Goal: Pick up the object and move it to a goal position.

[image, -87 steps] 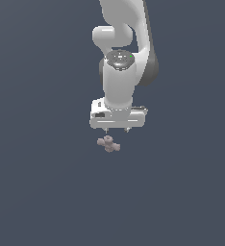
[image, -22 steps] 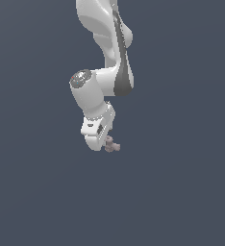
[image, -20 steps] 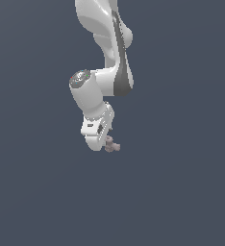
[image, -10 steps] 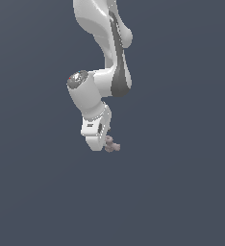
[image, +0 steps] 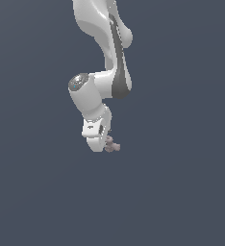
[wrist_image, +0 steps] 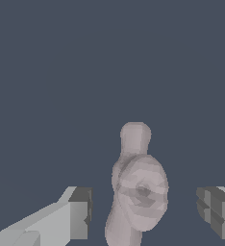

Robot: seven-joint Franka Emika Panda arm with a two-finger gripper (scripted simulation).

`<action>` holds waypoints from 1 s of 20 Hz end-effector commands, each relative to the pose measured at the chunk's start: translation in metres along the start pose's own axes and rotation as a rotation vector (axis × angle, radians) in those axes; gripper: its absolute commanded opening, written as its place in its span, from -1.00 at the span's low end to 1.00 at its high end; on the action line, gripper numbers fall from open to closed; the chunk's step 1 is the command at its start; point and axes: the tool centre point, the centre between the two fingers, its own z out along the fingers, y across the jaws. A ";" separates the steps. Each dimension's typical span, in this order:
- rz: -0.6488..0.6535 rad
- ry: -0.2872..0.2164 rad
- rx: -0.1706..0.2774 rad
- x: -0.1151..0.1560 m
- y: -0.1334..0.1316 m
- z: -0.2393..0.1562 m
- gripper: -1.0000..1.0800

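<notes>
gripper [wrist_image: 143,211] spread, fingers [wrist_image: 78,211] clear of both sides | cross piece [wrist_image: 138,192] sits between jaws, no contact seen | prob lined up for pinch, goal pos. not visible

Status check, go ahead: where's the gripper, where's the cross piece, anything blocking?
Gripper open, fingers clear of both sides. Cross piece sits between them, ungripped. Nothing else in view.

There was one white robot arm [image: 102,62], carrying one gripper [image: 106,142] with two grey-tipped fingers [wrist_image: 78,214] that showed in the wrist view, and one small pinkish-grey cross-shaped piece [wrist_image: 136,192] with lumpy rounded arms, all against one plain dark blue-grey backdrop [image: 181,182].
</notes>
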 end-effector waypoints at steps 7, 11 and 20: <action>-0.003 0.000 0.001 0.000 -0.001 0.023 0.62; -0.003 0.000 0.001 0.000 -0.001 0.023 -1.00; -0.004 0.001 -0.004 0.003 0.000 0.021 -1.00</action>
